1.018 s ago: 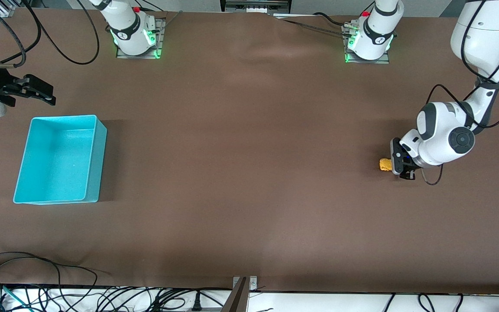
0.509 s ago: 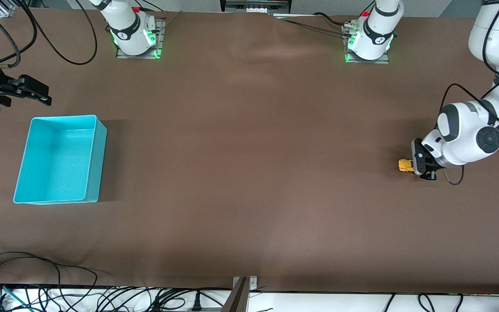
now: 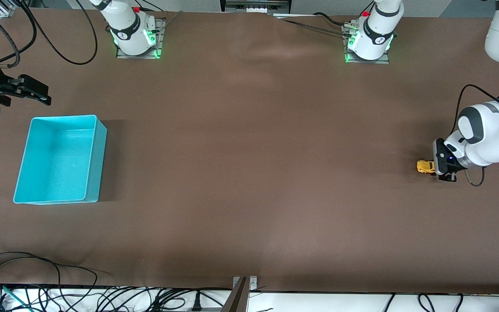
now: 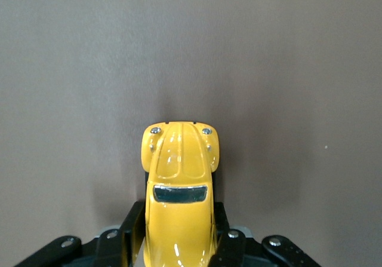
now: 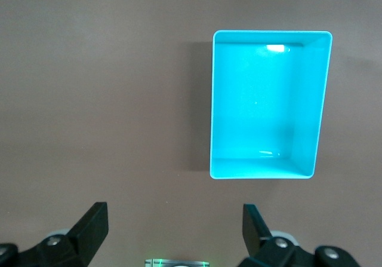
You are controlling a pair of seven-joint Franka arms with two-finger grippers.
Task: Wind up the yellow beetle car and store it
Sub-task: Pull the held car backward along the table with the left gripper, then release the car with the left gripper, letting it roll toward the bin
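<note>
At the front view's right edge, my left pincer [image 3: 441, 167] clamped the car [image 3: 425, 166] on the table, nose pointing toward the bin [image 3: 95, 158]; my right pincer [image 3: 33, 92] waited agape far from the car.

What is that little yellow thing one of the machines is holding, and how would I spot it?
Look along the brown table toward the left arm's end, away from the turquoise bin. There the left claw is shut on the yellow beetle car, low at the tabletop. It is the only yellow thing in sight: tiny, rounded, with dark windows.
</note>
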